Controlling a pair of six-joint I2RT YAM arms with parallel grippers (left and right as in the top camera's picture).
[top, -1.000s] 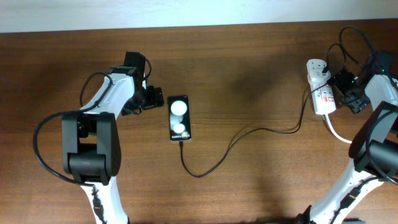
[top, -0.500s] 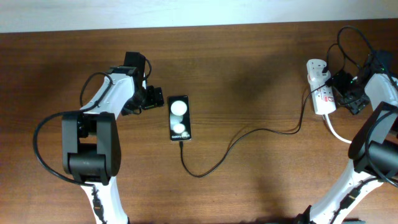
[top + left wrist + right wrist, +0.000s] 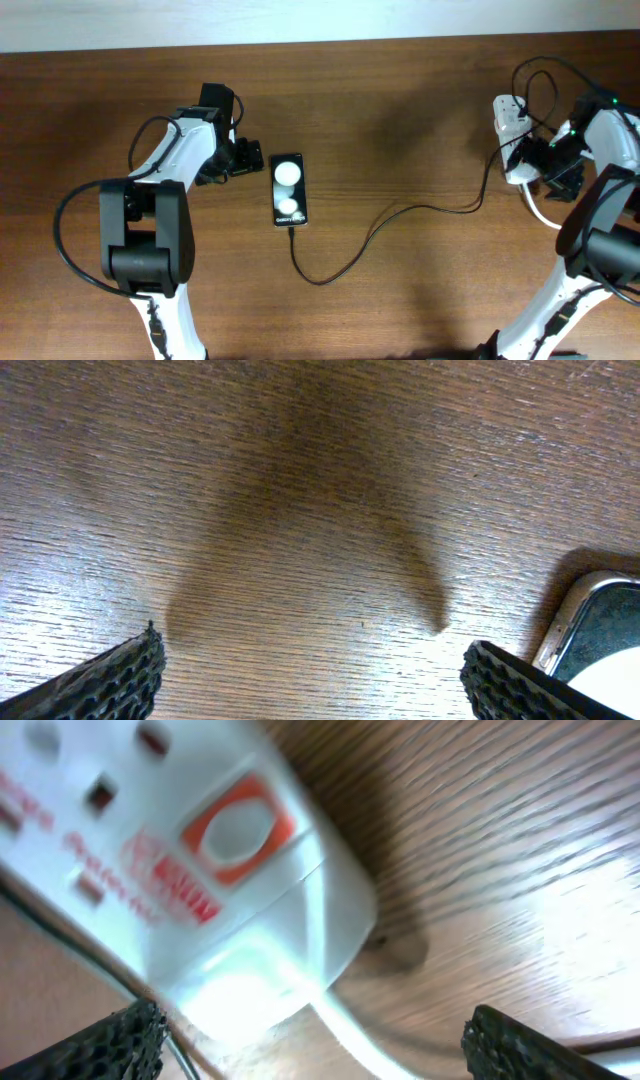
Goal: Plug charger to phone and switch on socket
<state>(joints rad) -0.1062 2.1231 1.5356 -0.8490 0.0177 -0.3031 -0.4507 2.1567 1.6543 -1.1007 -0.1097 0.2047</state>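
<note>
Dark wood-grain table (image 3: 420,110), pale strip (image 3: 300,20) beyond its far edge; left gripper (image 3: 315,675) and right gripper (image 3: 315,1040) spread wide

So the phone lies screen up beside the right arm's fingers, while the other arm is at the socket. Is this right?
Not quite. The phone lies screen up beside the left arm's fingers, not the right's, as the overhead view shows. The right arm's fingers are the ones at the socket.
</note>
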